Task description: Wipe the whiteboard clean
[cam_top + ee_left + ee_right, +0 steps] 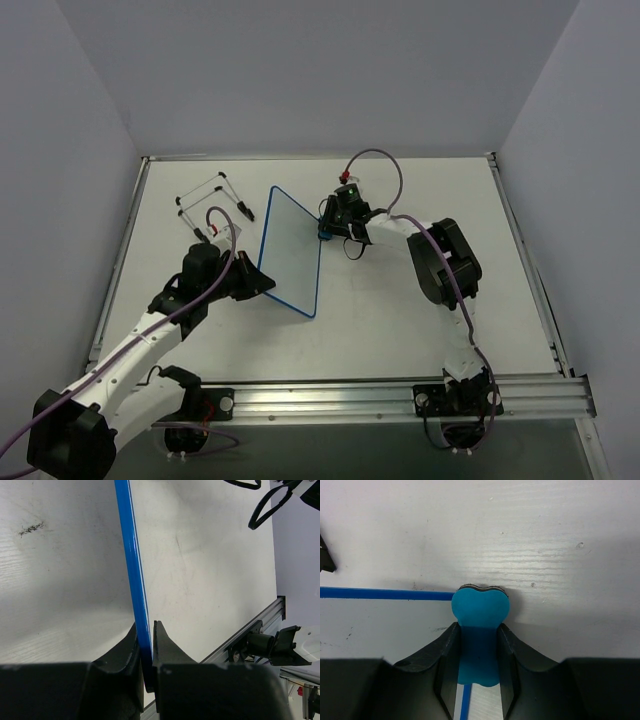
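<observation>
The whiteboard [290,250], white with a thin blue frame, stands on edge, tilted, in the middle of the table. My left gripper [262,285] is shut on its near-left edge. In the left wrist view the blue frame [132,565] runs up from between my fingers [165,642], which clamp it at the left gripper [145,632]. My right gripper [328,225] is at the board's far right edge, shut on a blue eraser [324,236]. In the right wrist view the eraser [480,610] sits between the jaws of the right gripper [479,630], pressed at the frame line [385,593]. I see no clear writing.
A thin white wire stand with black tips [215,205] lies at the back left. A metal rail [400,395] runs along the table's near edge. Grey walls enclose the left, back and right sides. A black cable loop [265,505] hangs by the right arm.
</observation>
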Motion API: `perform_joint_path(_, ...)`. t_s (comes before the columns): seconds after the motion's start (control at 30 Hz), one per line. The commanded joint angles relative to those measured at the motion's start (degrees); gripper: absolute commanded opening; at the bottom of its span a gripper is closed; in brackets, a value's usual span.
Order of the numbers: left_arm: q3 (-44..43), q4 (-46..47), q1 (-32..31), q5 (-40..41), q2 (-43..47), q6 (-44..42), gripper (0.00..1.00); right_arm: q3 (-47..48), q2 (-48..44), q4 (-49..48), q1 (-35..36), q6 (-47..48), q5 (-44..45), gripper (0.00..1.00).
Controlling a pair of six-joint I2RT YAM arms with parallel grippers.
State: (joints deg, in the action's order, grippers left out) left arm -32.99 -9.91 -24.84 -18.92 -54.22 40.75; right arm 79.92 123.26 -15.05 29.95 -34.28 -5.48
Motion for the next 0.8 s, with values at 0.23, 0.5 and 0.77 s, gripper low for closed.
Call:
perform_joint_path(0.23, -3.0, 6.6, -2.7, -20.0, 0.5, -3.7, 0.02, 12.9, 0.7, 3.4, 4.3, -4.0, -16.8, 0.0)
perform_joint_path(0.5, -3.0, 6.9, -2.6, -19.9, 0.4, -3.4, 0.02, 14.6, -1.0, 4.7, 5.4, -3.7, -17.7, 0.0)
perform_joint_path(0.77, -3.7, 4.5, -2.7, -17.9, 1.2, -4.5, 0.02, 4.0, 0.0, 4.4, 3.6, -1.1, -11.8, 0.0)
